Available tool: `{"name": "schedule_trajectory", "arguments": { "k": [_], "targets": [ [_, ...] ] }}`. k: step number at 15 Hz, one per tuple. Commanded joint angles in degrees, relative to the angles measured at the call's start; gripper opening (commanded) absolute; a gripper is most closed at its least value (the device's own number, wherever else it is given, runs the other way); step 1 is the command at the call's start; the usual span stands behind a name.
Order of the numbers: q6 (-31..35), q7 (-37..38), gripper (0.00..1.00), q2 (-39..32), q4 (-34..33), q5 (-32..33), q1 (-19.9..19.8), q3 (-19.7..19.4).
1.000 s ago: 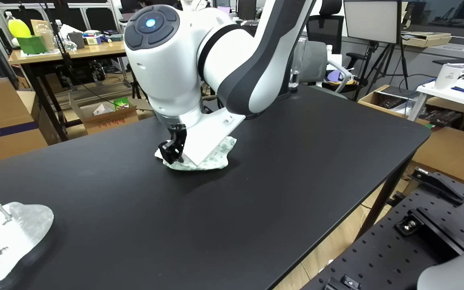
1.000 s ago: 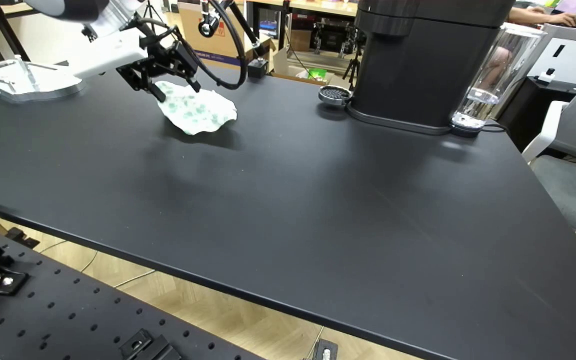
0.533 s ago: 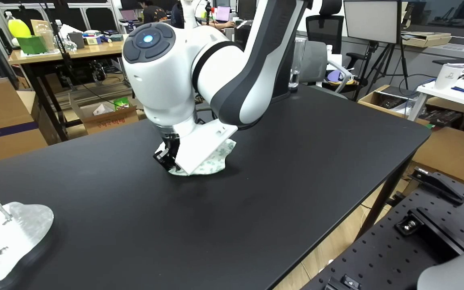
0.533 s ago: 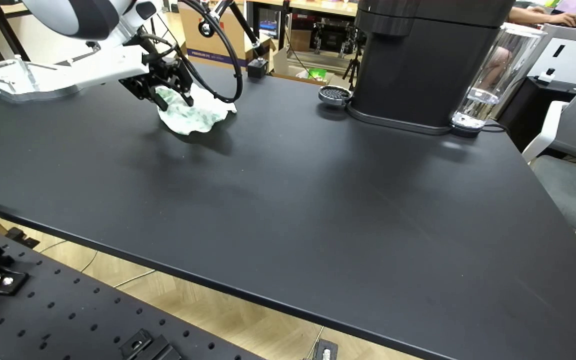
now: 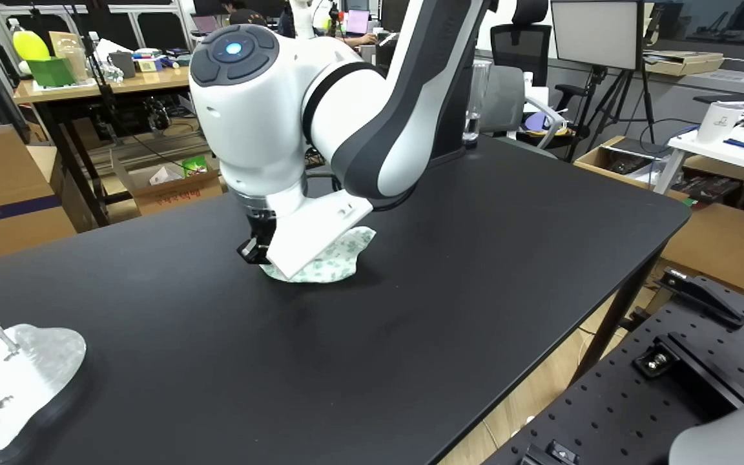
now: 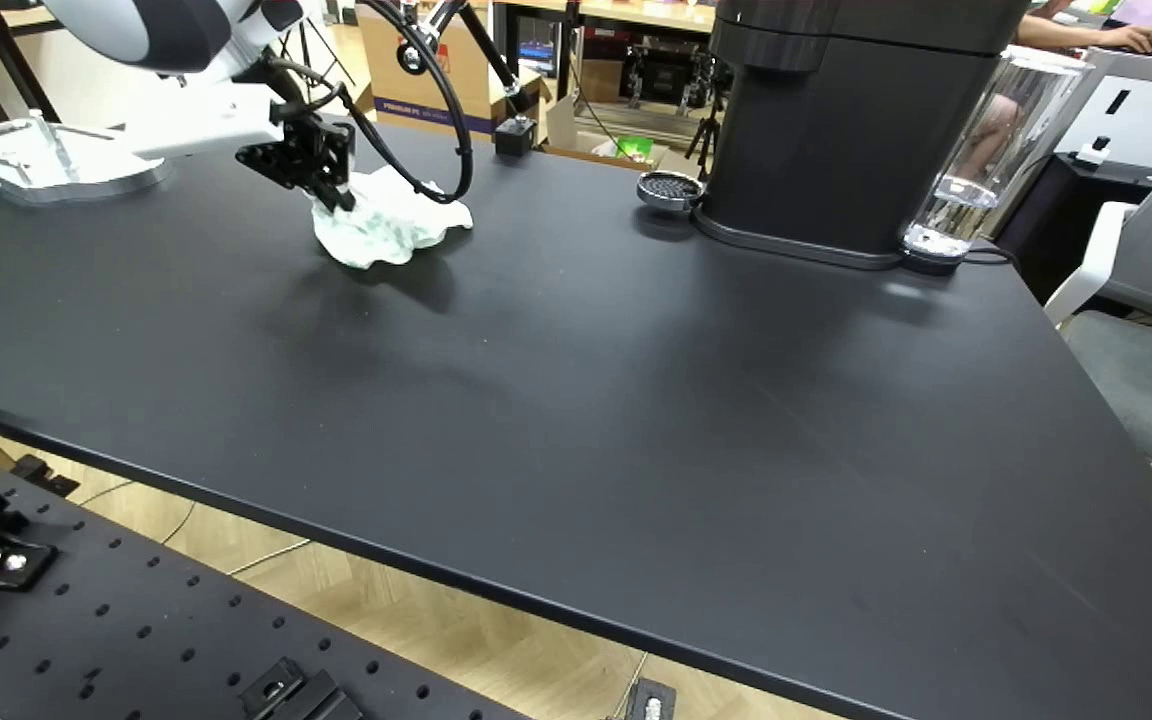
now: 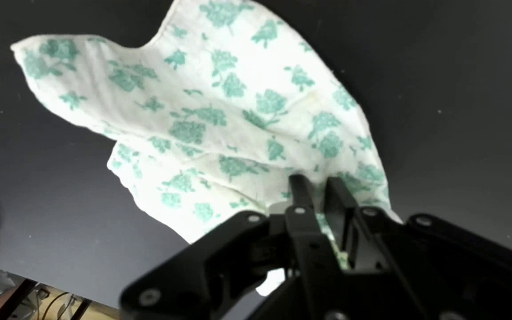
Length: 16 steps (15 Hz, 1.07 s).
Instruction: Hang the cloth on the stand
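A: What's different?

B: The pincer [image 7: 317,184]. A moment ago its fingers [image 7: 301,192] stood spread over the cloth [image 6: 381,230]; now they're drawn close together.

A: Holding it?

B: Looks so. The wrist view shows a narrow gap with cloth bunched in it, near one edge. I take that as a pinch, though how firm I can't tell.

A: And the rest of the cloth?

B: Spread rumpled on the tabletop [image 5: 359,361], out past the pincer. I see no clear sign of lift.

A: So, for the task?

B: Reaching seems done and grasping about complete, I'd judge; hanging hasn't begun. I'd lift next, slowly, since a shallow pinch could slip.

A: Where's the stand?

B: I can't pick it out for certain in any view.
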<state>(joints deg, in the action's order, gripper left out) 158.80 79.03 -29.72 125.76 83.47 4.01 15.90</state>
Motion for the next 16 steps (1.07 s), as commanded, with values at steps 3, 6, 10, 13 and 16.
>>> {"name": "schedule_trajectory", "arguments": {
  "k": [3,6,10,13,16],
  "targets": [
    [0.53,-1.44,0.00,7.08,3.70,-5.81,-0.44,3.37],
    [0.12,-3.19,0.00,11.00,4.94,-9.44,-0.45,5.56],
    [-1.04,-4.53,0.00,17.52,5.86,-12.34,-0.01,7.82],
    [-3.20,-7.05,0.00,23.13,5.08,-15.84,0.08,9.60],
    [-6.40,-10.54,0.00,28.53,3.46,-20.50,0.15,10.80]
  ]
}}
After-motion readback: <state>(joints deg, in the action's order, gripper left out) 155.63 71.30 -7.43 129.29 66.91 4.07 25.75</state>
